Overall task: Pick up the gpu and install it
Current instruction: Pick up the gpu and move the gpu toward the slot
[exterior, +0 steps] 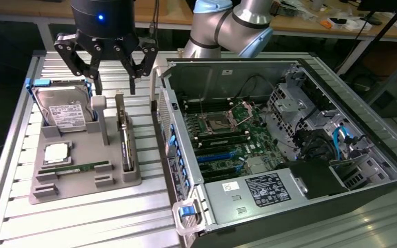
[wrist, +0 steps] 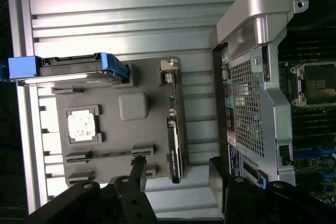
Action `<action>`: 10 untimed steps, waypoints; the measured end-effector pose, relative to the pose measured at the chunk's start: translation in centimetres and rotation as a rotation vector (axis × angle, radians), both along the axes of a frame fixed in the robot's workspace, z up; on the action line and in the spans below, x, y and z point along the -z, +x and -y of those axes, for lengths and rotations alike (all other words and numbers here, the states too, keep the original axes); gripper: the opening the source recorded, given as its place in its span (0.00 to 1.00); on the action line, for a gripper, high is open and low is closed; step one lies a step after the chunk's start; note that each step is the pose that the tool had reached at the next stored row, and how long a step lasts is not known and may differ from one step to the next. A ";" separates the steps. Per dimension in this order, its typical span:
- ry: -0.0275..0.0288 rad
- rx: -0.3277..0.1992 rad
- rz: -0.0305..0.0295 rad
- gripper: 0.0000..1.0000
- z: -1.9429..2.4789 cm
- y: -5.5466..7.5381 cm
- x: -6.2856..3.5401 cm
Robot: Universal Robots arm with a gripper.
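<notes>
The gpu [exterior: 124,139] is a thin black card with a silver end bracket, standing on its edge in a slot of the grey holder tray [exterior: 81,187]. My gripper [exterior: 114,85] hangs open above the card's far end, touching nothing. In the wrist view the gpu [wrist: 175,140] lies straight beyond the open gripper [wrist: 178,177], whose black fingers [wrist: 137,174] stand on either side of the card's line. To the exterior view's right, the open computer case [exterior: 268,155] shows its motherboard [exterior: 229,137] with blue expansion slots [exterior: 216,152].
The tray also holds a silver hard drive [exterior: 64,111] in a blue frame, a CPU [exterior: 56,153] and a green RAM stick [exterior: 74,169]. The case wall [exterior: 167,129] rises close beside the tray. Ribbed aluminium table [exterior: 81,222] surrounds both.
</notes>
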State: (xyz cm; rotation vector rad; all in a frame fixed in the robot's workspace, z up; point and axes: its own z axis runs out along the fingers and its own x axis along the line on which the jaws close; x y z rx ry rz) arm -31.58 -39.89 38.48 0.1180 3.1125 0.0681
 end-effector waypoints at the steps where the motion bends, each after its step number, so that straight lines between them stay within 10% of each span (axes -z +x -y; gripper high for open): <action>1: 0.0000 0.000 0.0000 0.60 0.00 0.0 0.00; 10: 0.0000 0.000 0.0000 0.60 0.00 0.0 0.56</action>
